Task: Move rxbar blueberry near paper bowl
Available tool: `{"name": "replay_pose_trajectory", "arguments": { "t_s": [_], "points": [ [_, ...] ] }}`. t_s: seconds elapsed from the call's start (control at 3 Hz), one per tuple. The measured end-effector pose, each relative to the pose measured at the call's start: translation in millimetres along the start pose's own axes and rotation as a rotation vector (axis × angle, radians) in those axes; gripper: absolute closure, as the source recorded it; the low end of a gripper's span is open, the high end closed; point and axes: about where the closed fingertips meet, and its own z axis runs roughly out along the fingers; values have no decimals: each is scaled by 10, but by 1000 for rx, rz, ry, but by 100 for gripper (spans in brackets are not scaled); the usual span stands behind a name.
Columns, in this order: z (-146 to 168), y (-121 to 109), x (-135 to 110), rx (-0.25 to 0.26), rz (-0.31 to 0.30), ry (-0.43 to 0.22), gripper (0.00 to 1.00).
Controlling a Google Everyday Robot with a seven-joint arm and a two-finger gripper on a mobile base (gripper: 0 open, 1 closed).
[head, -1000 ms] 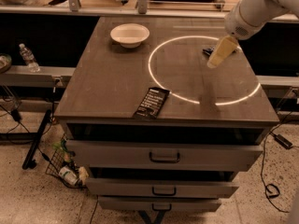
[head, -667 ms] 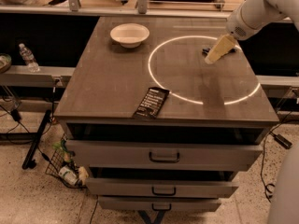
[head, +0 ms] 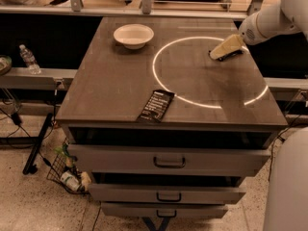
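The rxbar blueberry (head: 232, 56) is a small dark wrapper lying on the right far part of the table top, mostly hidden under my gripper. My gripper (head: 216, 55) comes in from the right on the white arm and sits low, right over the bar, its cream tip touching or almost touching it. The paper bowl (head: 133, 35) is off-white and shallow and stands at the far left-centre of the table, well apart from the bar and the gripper.
A longer flat black bar wrapper (head: 156, 106) with white text lies near the table's front edge. A bright ring of light (head: 163, 88) marks the table top (head: 106, 81). Drawers are below the top. A water bottle (head: 29, 59) stands on a ledge at left.
My gripper has moved slightly left and lower, down onto the dark bar, and the arm now lies flatter. The bowl and the black wrapper have not moved.
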Motion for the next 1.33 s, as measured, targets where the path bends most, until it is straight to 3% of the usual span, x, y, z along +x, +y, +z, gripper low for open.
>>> {"name": "replay_pose_trajectory", "arguments": {
  "t_s": [0.33, 1.0, 1.33],
  "points": [
    [97, -83, 70, -18, 106, -44, 0],
    [241, -88, 196, -41, 159, -28, 0],
    [258, -69, 273, -47, 169, -5, 15]
  ]
}}
